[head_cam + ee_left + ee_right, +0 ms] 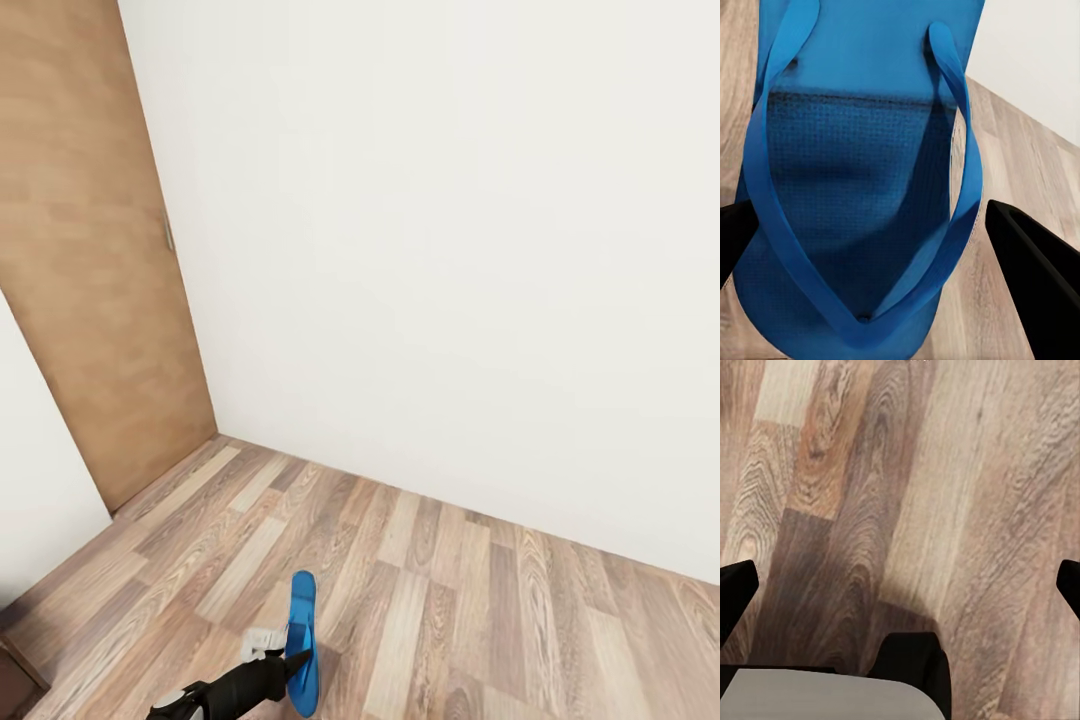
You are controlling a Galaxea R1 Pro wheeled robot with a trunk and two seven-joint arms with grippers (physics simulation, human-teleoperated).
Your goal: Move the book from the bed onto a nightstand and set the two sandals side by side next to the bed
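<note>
A bright blue sandal point(302, 625) hangs on edge well above the wood floor at the bottom of the head view, with my left gripper point(290, 660) shut on it from the side. In the left wrist view the sandal point(855, 172) shows its textured sole and blue straps, with a black finger point(1035, 285) on one side and the other finger at the opposite edge. My right gripper point(900, 585) stands open over bare floor planks, nothing between its fingers. The book, bed and nightstand are out of view.
A white wall point(450, 250) faces me, with a tan wooden door point(90, 250) at the left. The plank floor point(500, 620) stretches to the right. A dark brown furniture corner point(15, 680) sits at the lower left. A dark and grey robot part point(870, 682) lies under the right gripper.
</note>
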